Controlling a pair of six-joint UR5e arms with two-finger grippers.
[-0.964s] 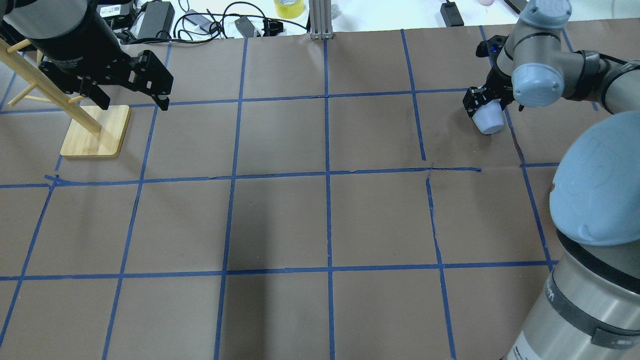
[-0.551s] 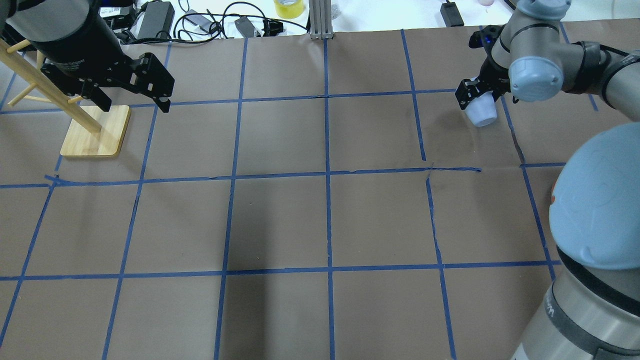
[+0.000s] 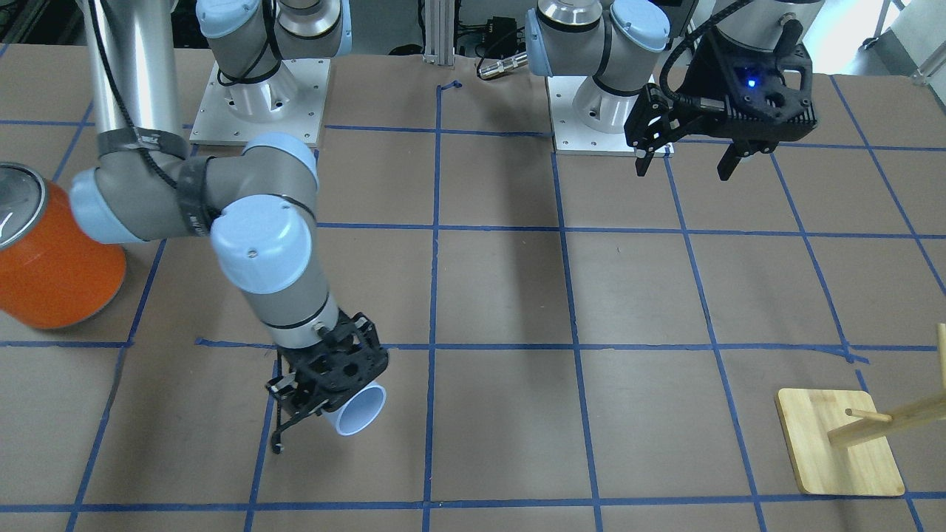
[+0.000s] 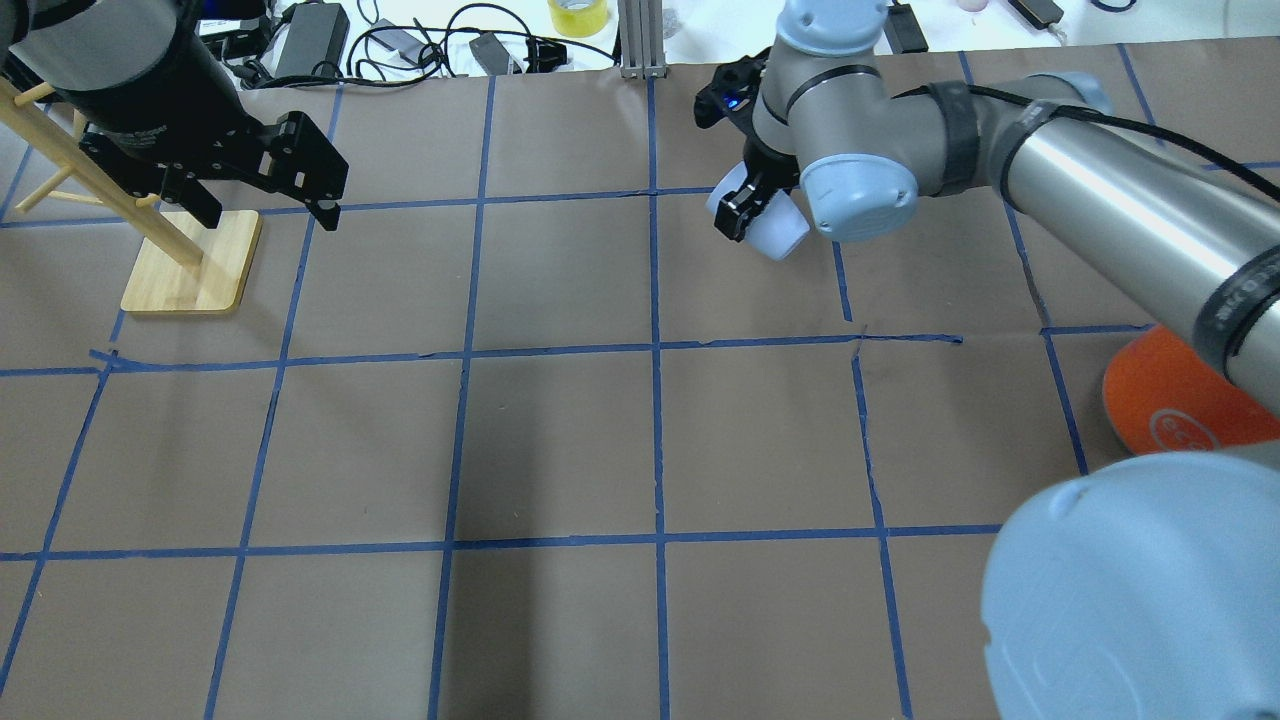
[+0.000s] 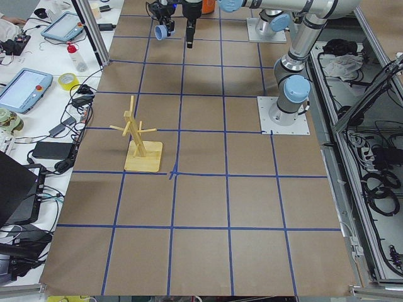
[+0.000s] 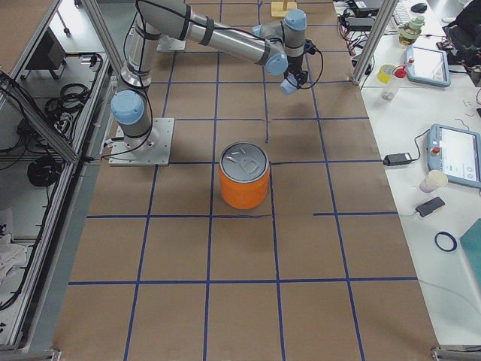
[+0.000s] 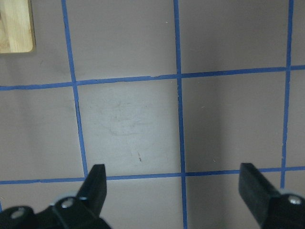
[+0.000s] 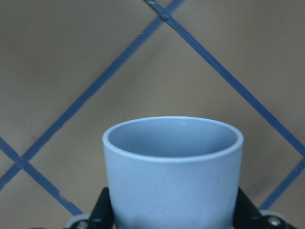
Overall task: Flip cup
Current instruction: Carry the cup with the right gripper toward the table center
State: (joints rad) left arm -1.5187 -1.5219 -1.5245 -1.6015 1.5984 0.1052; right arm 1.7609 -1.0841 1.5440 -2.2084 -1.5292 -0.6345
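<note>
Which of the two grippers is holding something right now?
The right gripper, clamped on the pale blue cup; the left gripper hangs open and empty.

Right end effector (image 8: 172, 212) grips the cup (image 8: 172, 167); left end effector (image 7: 174, 175) hangs spread.

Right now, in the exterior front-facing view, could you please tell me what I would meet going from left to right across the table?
orange can → cup → left gripper → wooden stand
</note>
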